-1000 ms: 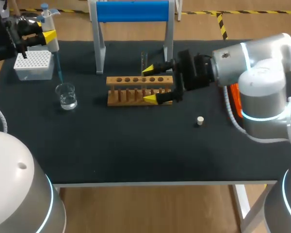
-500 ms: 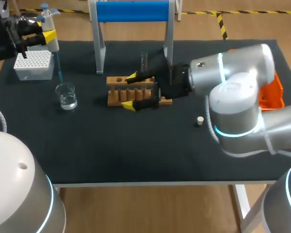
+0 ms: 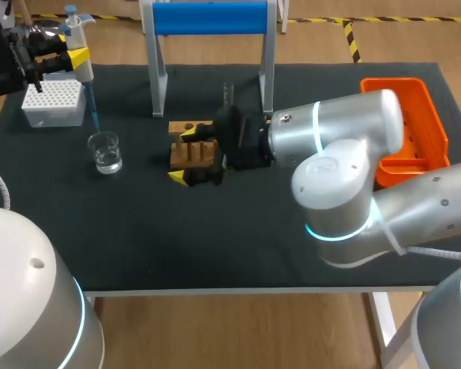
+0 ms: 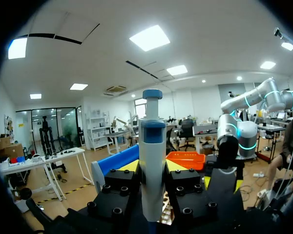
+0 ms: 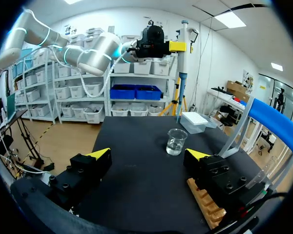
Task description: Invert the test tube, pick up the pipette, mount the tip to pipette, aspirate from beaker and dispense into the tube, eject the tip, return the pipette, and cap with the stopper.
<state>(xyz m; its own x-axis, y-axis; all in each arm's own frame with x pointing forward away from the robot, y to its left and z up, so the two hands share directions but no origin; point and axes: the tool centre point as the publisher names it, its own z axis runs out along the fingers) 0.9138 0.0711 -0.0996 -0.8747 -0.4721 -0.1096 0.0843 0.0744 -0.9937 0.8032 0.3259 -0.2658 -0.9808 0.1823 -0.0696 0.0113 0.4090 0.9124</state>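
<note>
Now our left tool (image 3: 71, 51) clamps the pipette (image 3: 84, 69), with the beaker (image 3: 105, 151) below it; our right tool (image 3: 183, 155) hangs wide open above the rack (image 3: 198, 154).

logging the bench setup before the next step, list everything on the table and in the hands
pipette: one, white and blue, in the left hand, tip near the beaker
beaker: one, clear, in front of the tip box
tip box: one, white, far left
rack: one, wooden, middle
test tube: one, clear, upright in the rack
stand: one, blue bar on white legs, far edge
tray: one, orange, far right
table mat: one, black
left hand: shut on the pipette
right hand: open, at the rack's left end
</note>
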